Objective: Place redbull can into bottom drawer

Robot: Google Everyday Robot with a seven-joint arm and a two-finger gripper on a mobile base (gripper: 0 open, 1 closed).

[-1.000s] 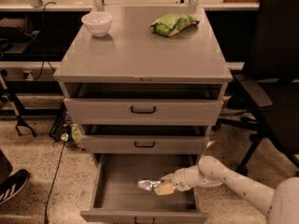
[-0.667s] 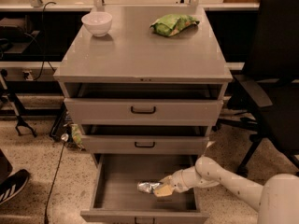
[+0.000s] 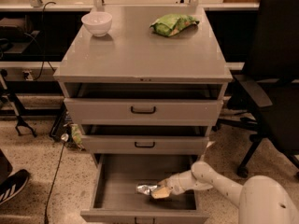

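The bottom drawer (image 3: pixel 112 195) of the grey cabinet is pulled open. The redbull can (image 3: pixel 146 189), shiny silver, is held in my gripper above the drawer's grey floor, right of centre. My gripper (image 3: pixel 159 192) reaches into the drawer from the right on a white arm. Its tan fingertips are at the can's right end. They are gripping the can.
A white bowl (image 3: pixel 96 23) and a green crinkled bag (image 3: pixel 173 24) sit on the cabinet top. The two upper drawers are slightly ajar. A black office chair (image 3: pixel 275 78) stands to the right. A shoe (image 3: pixel 13 185) is on the floor at the left.
The view of the cabinet is unchanged. The arm has bent further into the drawer; the can and gripper have moved down towards the drawer floor.
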